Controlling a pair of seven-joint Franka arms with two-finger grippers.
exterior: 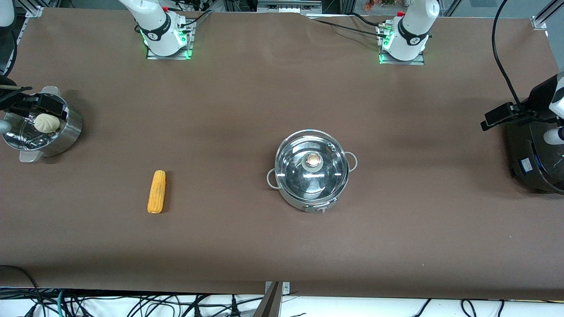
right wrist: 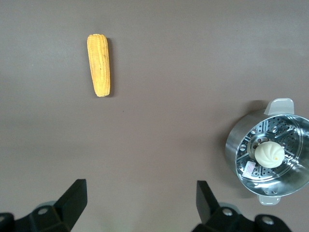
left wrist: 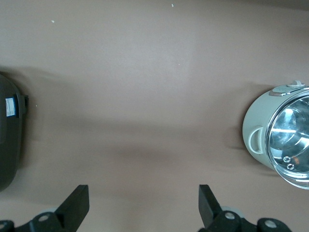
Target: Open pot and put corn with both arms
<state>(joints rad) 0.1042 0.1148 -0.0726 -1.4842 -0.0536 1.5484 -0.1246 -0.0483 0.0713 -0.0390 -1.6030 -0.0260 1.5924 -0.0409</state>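
The pot (exterior: pixel 312 171) stands mid-table with its clear glass lid (exterior: pixel 312 165) shut and the lid knob (exterior: pixel 312 160) on top. It also shows at the edge of the left wrist view (left wrist: pixel 280 137). The corn (exterior: pixel 157 191) lies flat on the table toward the right arm's end, apart from the pot, and shows in the right wrist view (right wrist: pixel 99 64). My left gripper (left wrist: pixel 143 193) is open and empty, high over bare table between the pot and the black cooker. My right gripper (right wrist: pixel 141 187) is open and empty, high over bare table near the steamer.
A perforated steel steamer (exterior: pixel 66 132) holding a white bun (exterior: pixel 46 123) stands at the right arm's end of the table. A large black cooker (exterior: pixel 535 158) stands at the left arm's end. Brown table covering (exterior: pixel 246 246) runs under everything.
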